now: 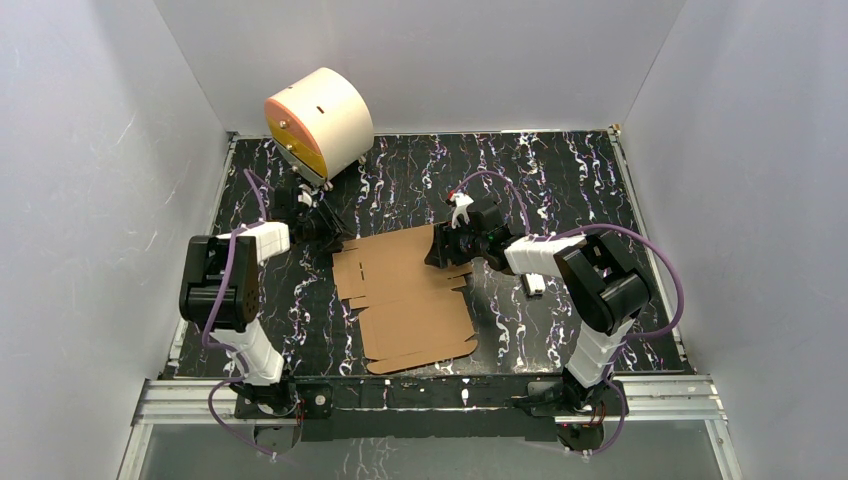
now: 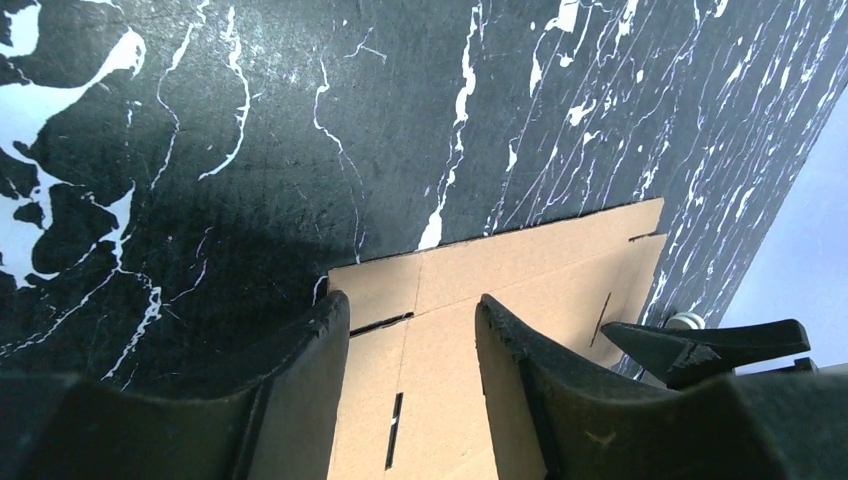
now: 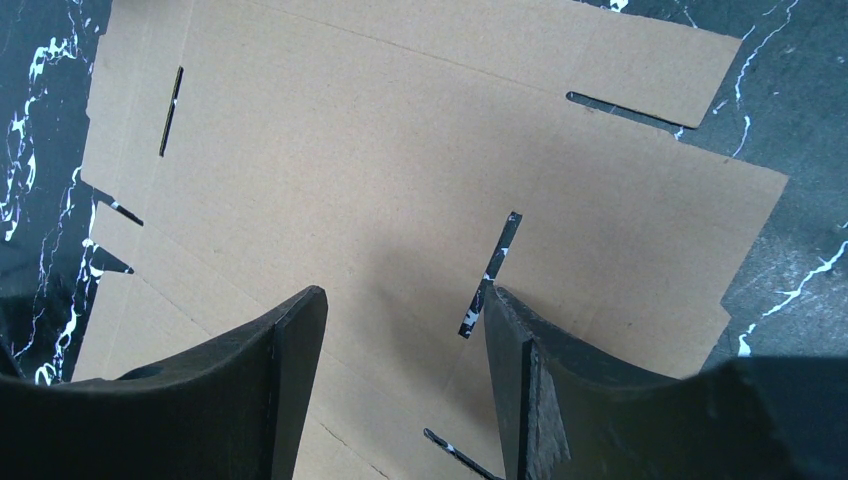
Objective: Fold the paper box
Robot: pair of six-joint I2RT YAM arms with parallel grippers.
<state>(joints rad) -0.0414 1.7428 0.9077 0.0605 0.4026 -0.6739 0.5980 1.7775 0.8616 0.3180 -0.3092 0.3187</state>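
Observation:
The paper box [image 1: 405,296] is a flat brown die-cut cardboard sheet with slots and flaps, lying on the black marbled table. My left gripper [image 1: 325,228] hangs low over its far left corner. In the left wrist view that gripper [image 2: 412,310] stands open over the paper box [image 2: 520,260], with nothing between its fingers. My right gripper [image 1: 440,248] is at the sheet's far right edge. Seen from the right wrist, it [image 3: 405,300] is open just above the paper box [image 3: 380,160], with one fingertip [image 3: 505,310] beside a slot. Neither gripper holds anything.
A cream cylinder with an orange face [image 1: 318,118] stands at the back left on small feet. A small white-and-black bar [image 1: 535,284] lies under the right arm. Grey walls enclose the table on three sides. The right gripper's finger [image 2: 700,345] shows in the left wrist view.

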